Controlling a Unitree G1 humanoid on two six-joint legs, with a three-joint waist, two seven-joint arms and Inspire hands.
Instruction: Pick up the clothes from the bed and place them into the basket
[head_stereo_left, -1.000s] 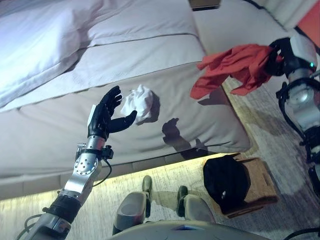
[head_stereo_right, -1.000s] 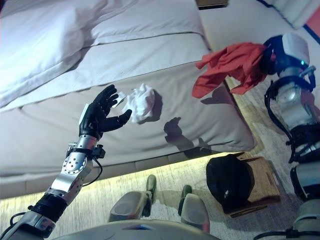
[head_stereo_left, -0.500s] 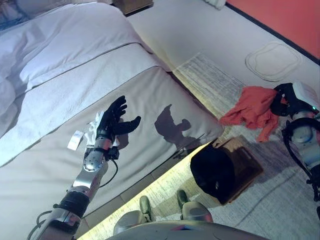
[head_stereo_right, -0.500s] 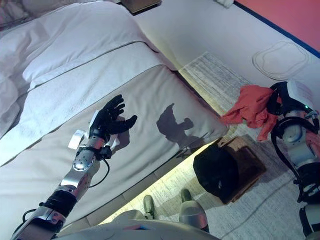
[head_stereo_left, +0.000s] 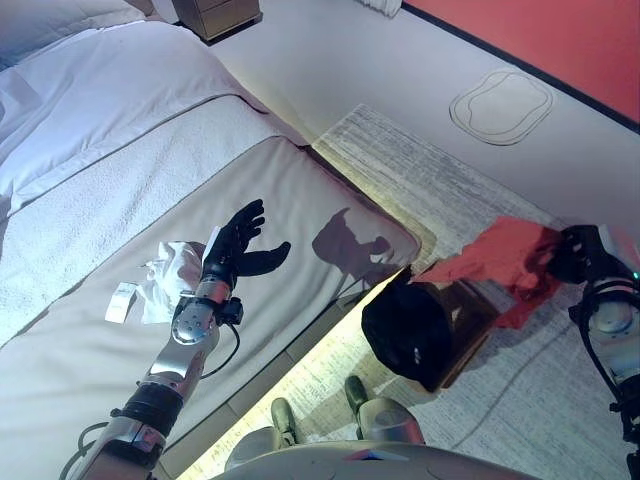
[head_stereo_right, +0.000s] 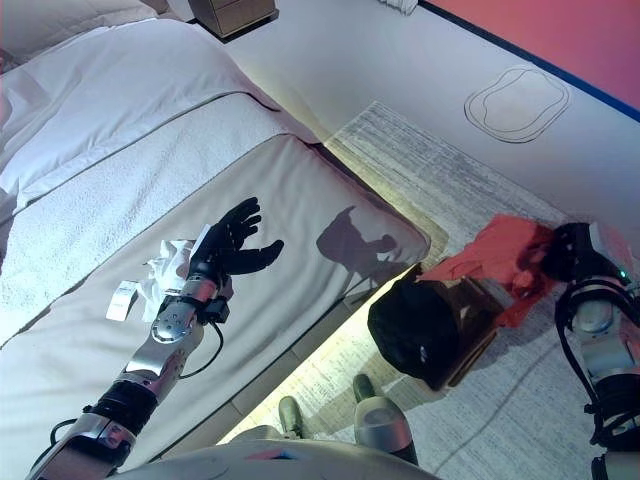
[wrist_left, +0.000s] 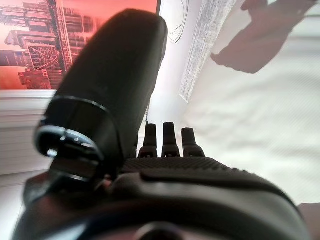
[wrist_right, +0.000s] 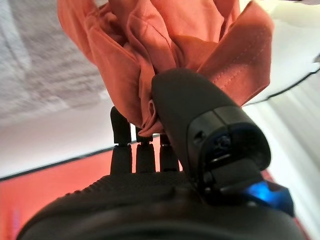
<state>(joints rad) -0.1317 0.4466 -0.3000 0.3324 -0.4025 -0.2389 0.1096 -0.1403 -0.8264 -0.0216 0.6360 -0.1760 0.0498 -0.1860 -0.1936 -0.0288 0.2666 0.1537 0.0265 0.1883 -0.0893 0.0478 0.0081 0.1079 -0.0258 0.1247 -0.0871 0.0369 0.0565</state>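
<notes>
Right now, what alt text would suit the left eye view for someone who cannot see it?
The robot's right hand holds a red garment above a basket on the floor beside the bed. Its open left hand hovers by a white cloth on the bed.

The basket (head_stereo_left: 470, 320) is largely covered by a black garment (head_stereo_left: 405, 330) and partly by the hanging red cloth (head_stereo_left: 500, 265). The white garment (head_stereo_right: 165, 270) is partly hidden behind the left hand (head_stereo_right: 228, 245). The bed (head_stereo_left: 90, 120) is cut off at the picture's edge.
</notes>
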